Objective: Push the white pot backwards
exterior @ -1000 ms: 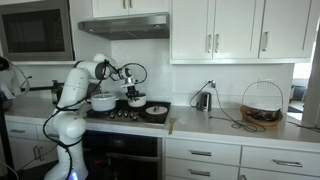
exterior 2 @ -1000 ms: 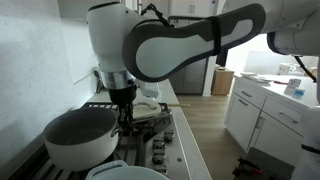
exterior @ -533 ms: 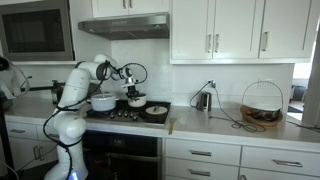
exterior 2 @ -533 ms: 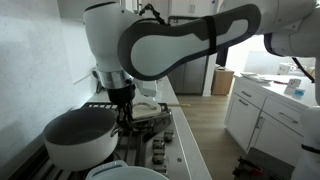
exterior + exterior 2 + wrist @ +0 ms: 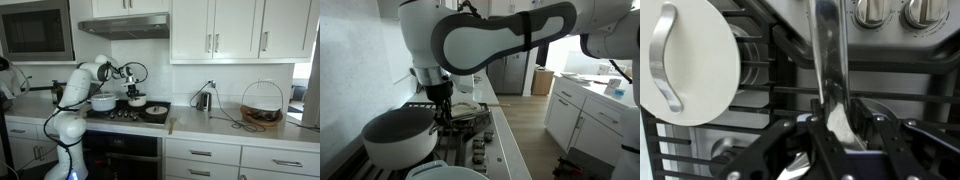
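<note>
The small white pot (image 5: 135, 101) sits on the stove between the larger white pot (image 5: 103, 101) and the flat white lid (image 5: 156, 111). My gripper (image 5: 131, 93) hangs just over it. In an exterior view the gripper (image 5: 442, 112) is low over the burners, with the small pot (image 5: 467, 108) partly hidden behind it. In the wrist view the gripper (image 5: 840, 128) has its fingers closed on both sides of a long metal handle (image 5: 826, 50). A bit of white shows between them. The pot's body shows beside the gripper in the other exterior view.
The larger white pot (image 5: 398, 137) fills the near foreground, and a white lid (image 5: 690, 60) shows at the left of the wrist view. Stove knobs (image 5: 876, 10) line the front edge. Black grates (image 5: 770, 95) cover the cooktop. A kettle (image 5: 204, 100) and a wire basket (image 5: 262, 105) stand on the counter.
The arm has shifted slightly over the stove in an exterior view. The gripper stays low at the same spot, and the pots have not visibly moved.
</note>
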You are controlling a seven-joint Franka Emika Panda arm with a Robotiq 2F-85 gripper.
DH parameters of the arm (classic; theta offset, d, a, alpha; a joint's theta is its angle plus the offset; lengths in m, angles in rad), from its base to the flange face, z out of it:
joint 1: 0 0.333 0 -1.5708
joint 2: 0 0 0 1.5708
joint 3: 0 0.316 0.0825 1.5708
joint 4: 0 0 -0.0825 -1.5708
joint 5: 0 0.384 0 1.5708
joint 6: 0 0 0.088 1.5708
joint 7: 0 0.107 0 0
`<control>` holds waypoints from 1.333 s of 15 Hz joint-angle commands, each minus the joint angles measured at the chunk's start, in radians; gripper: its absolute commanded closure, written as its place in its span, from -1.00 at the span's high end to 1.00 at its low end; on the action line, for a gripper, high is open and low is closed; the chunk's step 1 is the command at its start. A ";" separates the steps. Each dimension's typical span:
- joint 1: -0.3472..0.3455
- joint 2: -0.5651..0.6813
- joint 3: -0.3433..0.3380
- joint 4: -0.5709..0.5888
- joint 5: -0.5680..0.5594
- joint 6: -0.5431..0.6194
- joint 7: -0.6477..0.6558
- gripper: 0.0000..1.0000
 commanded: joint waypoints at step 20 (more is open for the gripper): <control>0.064 0.086 -0.018 0.146 -0.001 -0.057 0.050 -0.80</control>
